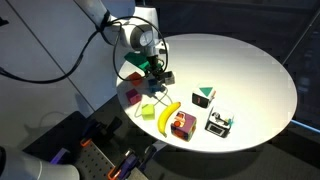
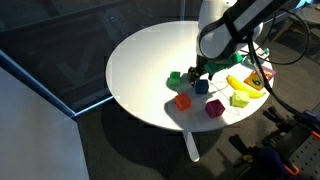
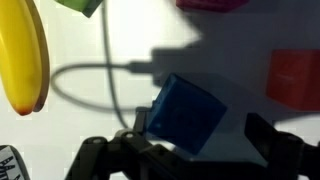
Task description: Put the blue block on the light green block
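Observation:
The blue block is a dark blue cube lying on the white table, turned at an angle between my jaws in the wrist view. It also shows in an exterior view just under the gripper. My gripper is open above it: neither finger touches the block. The light green block sits beside the banana, and its corner shows at the top of the wrist view.
A yellow banana lies near the light green block. A red-orange cube, a magenta cube and a dark green cube stand close around. More toys sit near the table edge.

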Robot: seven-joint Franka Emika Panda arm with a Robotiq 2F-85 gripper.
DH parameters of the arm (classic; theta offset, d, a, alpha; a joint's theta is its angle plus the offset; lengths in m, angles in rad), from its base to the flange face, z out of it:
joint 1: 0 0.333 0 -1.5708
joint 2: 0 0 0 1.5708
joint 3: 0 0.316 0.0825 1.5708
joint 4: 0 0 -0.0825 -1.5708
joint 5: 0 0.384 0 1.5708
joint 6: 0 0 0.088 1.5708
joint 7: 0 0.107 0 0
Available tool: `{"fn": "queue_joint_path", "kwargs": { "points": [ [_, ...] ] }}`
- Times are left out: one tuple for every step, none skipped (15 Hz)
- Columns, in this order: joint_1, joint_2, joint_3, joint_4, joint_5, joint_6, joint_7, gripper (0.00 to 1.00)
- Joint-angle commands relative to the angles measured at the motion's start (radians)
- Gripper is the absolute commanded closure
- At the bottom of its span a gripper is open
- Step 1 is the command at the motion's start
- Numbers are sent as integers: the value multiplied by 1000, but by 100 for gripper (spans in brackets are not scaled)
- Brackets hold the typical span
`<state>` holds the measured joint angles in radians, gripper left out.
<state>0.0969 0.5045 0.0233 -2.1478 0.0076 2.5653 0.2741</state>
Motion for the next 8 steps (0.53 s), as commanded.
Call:
{"fn": "queue_joint_path", "kwargs": {
  "points": [
    [12,30,-11,49,12,-32,-2,0],
    [12,36,-11,55,13,-33,-3,0],
    [13,40,-12,58,11,-31,-2,0],
    [13,43,-13,63,11,-33,-3,0],
    [13,45,-15,66,10,-35,-2,0],
    [13,46,-15,67,10,-36,-3,0],
    [12,48,-16,68,11,-37,-3,0],
    [11,50,-16,70,11,-38,-4,0]
  ]
}}
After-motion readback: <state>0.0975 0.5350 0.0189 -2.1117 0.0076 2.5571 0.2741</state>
